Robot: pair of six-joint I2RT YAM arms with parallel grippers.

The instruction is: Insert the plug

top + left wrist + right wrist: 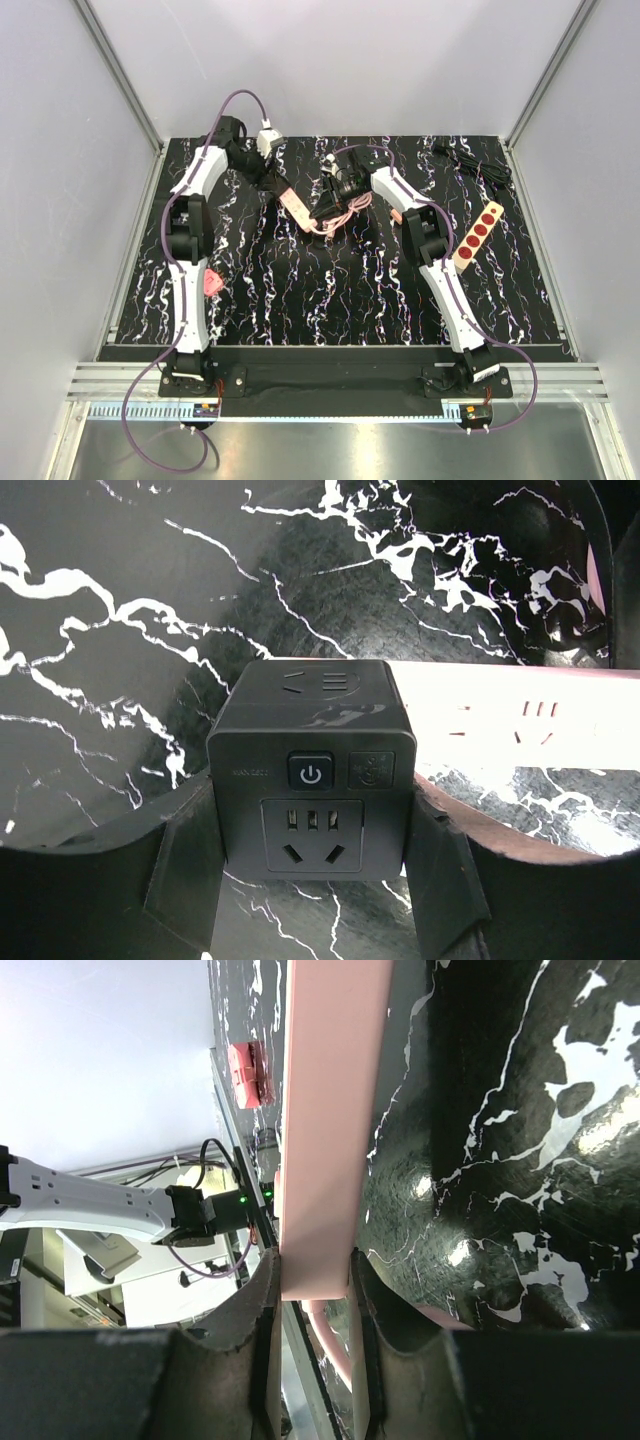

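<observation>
My left gripper (pixel 315 832) is shut on a black cube-shaped plug adapter (pixel 312 745), gripping it by its two sides; its power button and socket face point at the camera. Just behind the cube lies the pink power strip (pixel 510 720), its slots facing up. In the top view the left gripper (pixel 266 176) holds the cube at the strip's far-left end (pixel 292 205). My right gripper (pixel 312 1285) is shut on the strip's other end (pixel 325 1130), where the pink cord (pixel 330 1335) leaves it. The right gripper also shows in the top view (pixel 322 214).
A beige power strip with red sockets (pixel 478 234) lies right of the right arm. A black cable (pixel 478 165) is coiled at the back right. A small pink-red object (pixel 212 283) sits by the left arm. The pink cord is bunched under the right wrist (pixel 345 212).
</observation>
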